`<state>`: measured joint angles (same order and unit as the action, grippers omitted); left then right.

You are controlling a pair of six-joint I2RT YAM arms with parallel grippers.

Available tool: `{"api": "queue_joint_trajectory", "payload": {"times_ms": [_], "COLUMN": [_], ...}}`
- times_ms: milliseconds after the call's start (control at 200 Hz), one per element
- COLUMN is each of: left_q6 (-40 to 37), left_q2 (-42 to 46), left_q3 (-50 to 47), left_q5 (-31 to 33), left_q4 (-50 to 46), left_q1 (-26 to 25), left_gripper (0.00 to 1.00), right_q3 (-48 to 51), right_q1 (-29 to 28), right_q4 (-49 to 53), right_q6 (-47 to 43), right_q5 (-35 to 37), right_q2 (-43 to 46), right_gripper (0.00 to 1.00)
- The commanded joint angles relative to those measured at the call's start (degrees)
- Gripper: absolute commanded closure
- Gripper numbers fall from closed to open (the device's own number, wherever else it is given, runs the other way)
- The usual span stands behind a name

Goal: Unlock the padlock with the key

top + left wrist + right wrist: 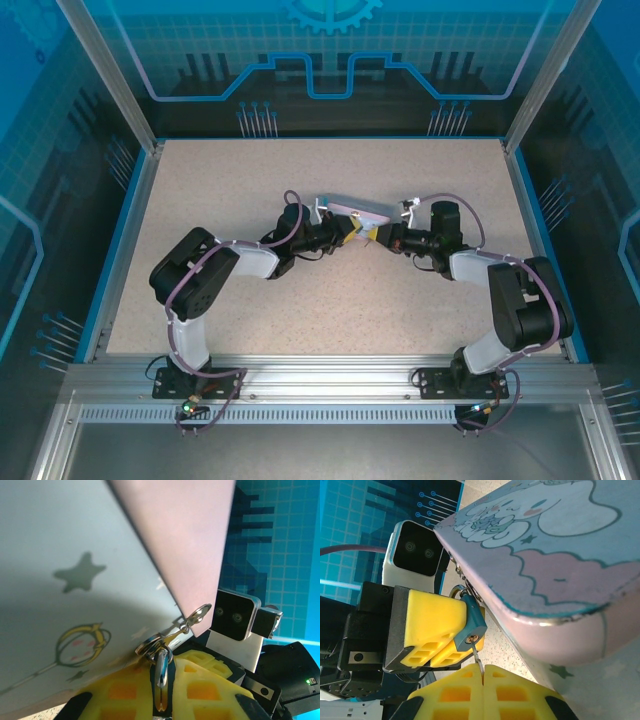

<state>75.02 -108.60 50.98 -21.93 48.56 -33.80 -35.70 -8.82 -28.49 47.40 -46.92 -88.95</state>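
The left gripper (162,680) pinches the padlock (474,625), which hangs at the clasp (199,614) of the tin (560,580) at mid-table. Just to its right, the right gripper (482,677) has its jaws pressed on the key (478,659), whose tip meets the padlock's keyhole.

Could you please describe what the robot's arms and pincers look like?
The left arm and right arm have black joints, white link shells and a purplish cable looped along each. The left pincer and right pincer have yellow fingers with recessed grid pockets on black bodies; a white-cased, black-faced camera sits at the left wrist.
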Motion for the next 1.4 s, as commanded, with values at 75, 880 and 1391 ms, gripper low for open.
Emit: {"api": "queue_joint_trajectory", "payload": {"times_ms": [75, 880, 1391], "left_q6": [-0.04, 1.10, 2.62], "left_q2": [-0.40, -0.66, 1.10], "left_q3": [1.09, 1.80, 2.81], "left_q5": [-1.84, -1.64, -1.09], "left_q4": [2.38, 3.21, 3.61], "left_q1": [-0.58, -0.94, -1.09], "left_gripper": [1.00, 1.00, 1.00], "right_q3": [-0.60, -2.07, 2.50], "right_q1": [0.89, -2.81, -2.86], "right_q4": [-2.02, -2.62, -16.21], "right_q6": [0.19, 0.22, 8.45], "right_q5": [0.66, 2.62, 0.08], "right_q2": [2.11, -3.85, -7.67], "right_gripper": [1.00, 1.00, 1.00]}}
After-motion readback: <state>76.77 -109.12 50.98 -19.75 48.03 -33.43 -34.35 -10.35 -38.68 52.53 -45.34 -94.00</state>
